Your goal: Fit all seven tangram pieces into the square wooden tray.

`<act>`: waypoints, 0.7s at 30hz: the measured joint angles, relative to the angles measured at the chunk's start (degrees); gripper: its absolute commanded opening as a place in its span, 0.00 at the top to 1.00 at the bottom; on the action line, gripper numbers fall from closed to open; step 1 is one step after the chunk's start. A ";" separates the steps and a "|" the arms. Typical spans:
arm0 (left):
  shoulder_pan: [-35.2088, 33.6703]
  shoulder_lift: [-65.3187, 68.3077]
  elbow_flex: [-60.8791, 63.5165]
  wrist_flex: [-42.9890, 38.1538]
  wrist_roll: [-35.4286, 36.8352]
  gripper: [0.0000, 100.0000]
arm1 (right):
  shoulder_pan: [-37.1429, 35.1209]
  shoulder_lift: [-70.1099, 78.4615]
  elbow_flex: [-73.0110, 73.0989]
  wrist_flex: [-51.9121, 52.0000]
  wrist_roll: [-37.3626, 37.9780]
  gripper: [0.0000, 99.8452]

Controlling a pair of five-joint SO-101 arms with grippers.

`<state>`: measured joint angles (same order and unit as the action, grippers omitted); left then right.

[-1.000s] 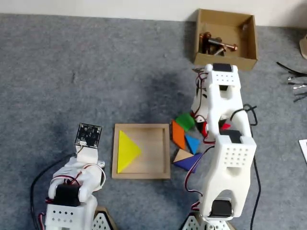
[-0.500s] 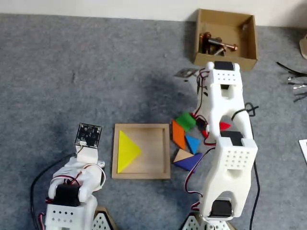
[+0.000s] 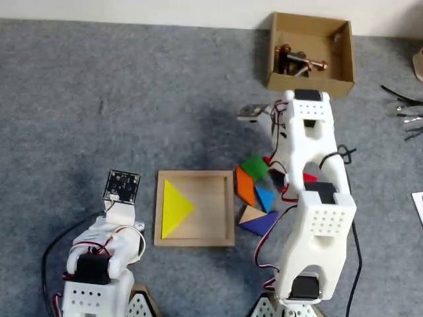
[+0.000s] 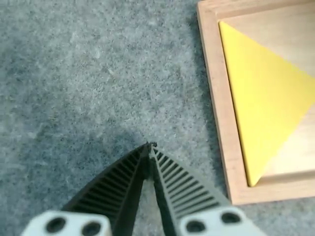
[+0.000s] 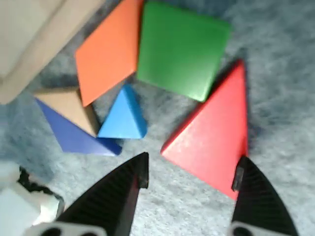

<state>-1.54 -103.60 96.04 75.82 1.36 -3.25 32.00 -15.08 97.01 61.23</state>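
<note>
Red is the colour of the piece being gone for: the right gripper [image 5: 191, 172] is held spread over the red triangle [image 5: 211, 132]. Only the yellow triangle [image 3: 173, 208] is laid in the tray [image 3: 195, 242]; the other pieces [image 3: 246, 187] are grouped just beside it. Lowering and closing is judged to be called for next. The left gripper [image 4: 149, 147] is pressed together over the carpet [image 4: 74, 73] near the tray. Since a second ago, the right arm's wrist has been swung slightly leftward.

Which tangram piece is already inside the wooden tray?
The yellow triangle; it lies in the tray, while the other pieces sit on the carpet beside it.
</note>
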 measured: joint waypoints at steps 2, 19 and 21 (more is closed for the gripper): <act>0.00 0.00 0.00 0.00 0.00 0.99 | 0.09 -0.53 1.32 0.00 0.53 0.74; 0.00 0.00 0.00 0.00 0.00 0.99 | -0.44 -3.43 18.02 -15.38 1.23 0.74; 0.00 0.00 0.00 0.00 0.00 0.99 | -0.44 -3.43 18.02 -15.38 1.23 0.75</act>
<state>-1.54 -103.60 96.04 75.82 1.36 -3.69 28.57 2.95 81.63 62.46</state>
